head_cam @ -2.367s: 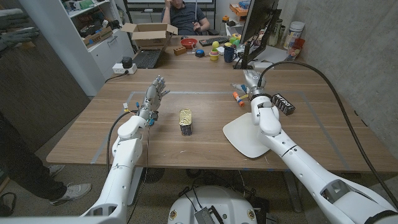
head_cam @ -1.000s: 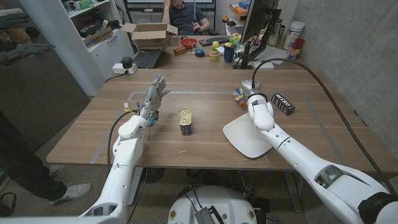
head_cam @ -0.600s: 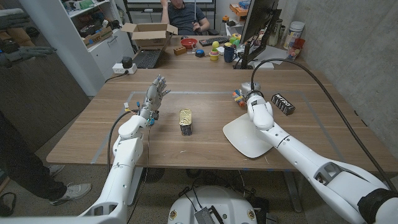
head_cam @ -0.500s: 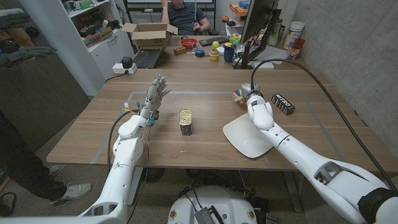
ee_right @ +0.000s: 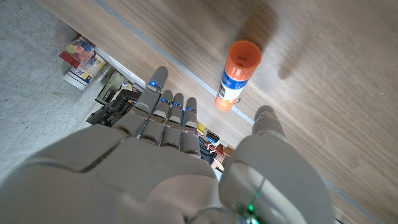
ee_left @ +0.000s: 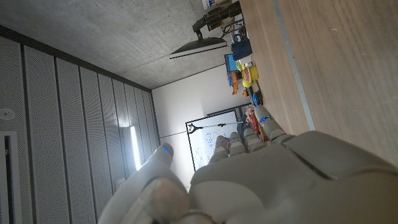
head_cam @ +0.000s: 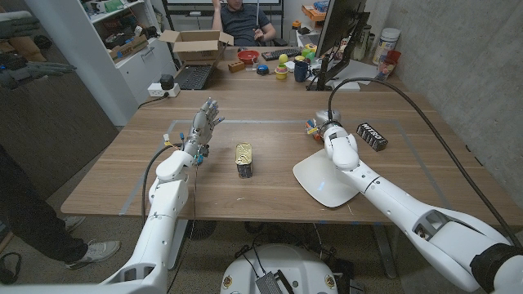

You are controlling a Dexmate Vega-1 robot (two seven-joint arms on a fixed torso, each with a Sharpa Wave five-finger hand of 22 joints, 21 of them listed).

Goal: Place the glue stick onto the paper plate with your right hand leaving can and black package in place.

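On the tabletop point(head_cam: 270, 192), just beyond the plate point(head_cam: 327, 180), lies the glue stick point(ee_right: 237, 75): an orange cap, a blue-and-white label. The right hand point(ee_right: 186, 155) is low beside it, empty, fingers spread, not touching. The black package point(head_cam: 372, 135) sits near on its right; the can point(head_cam: 244, 159) stands well apart. The left hand point(head_cam: 204, 126) is raised, empty, fingers apart.

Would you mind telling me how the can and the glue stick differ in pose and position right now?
The can stands upright near the table's middle, apart from both hands; the glue stick lies on its side on the wood just left of the right hand, whose spread fingers are not touching it. The can looks gold and dark; the glue stick has an orange cap and a blue-and-white label. Both rest on the table, off the paper plate.
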